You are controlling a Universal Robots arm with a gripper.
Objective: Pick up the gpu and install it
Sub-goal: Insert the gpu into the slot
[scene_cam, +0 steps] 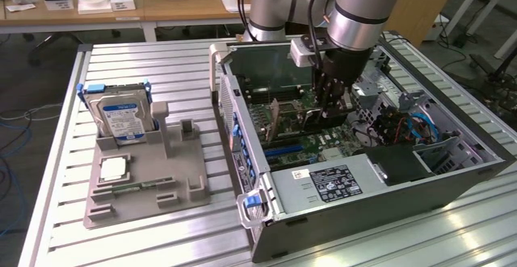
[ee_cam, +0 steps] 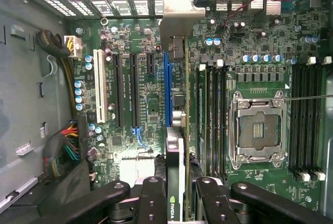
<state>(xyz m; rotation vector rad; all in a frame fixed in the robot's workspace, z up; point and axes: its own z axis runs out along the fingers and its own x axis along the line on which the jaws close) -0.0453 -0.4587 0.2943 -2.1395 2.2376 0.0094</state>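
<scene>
My gripper [scene_cam: 331, 112] reaches down into the open computer case [scene_cam: 355, 224], over the green motherboard [ee_cam: 135, 41]. Between its black fingers [ee_cam: 152, 195] it is shut on the gpu [ee_cam: 175, 146]. The wrist view shows the card edge-on, with its silver end bracket [ee_cam: 177, 13] toward the case's rear slot openings. The card stands upright along the long blue slot [ee_cam: 167, 88], close over the board. Whether its edge sits in the slot I cannot tell.
On the table at the exterior view's left, a grey fixture tray [scene_cam: 190, 188] holds a hard drive [scene_cam: 121, 117] and a memory stick [scene_cam: 142, 186]. Inside the case are the CPU socket [ee_cam: 255, 130], memory slots [ee_cam: 307, 114], cable bundles [ee_cam: 65, 153] and a power supply [scene_cam: 339, 182].
</scene>
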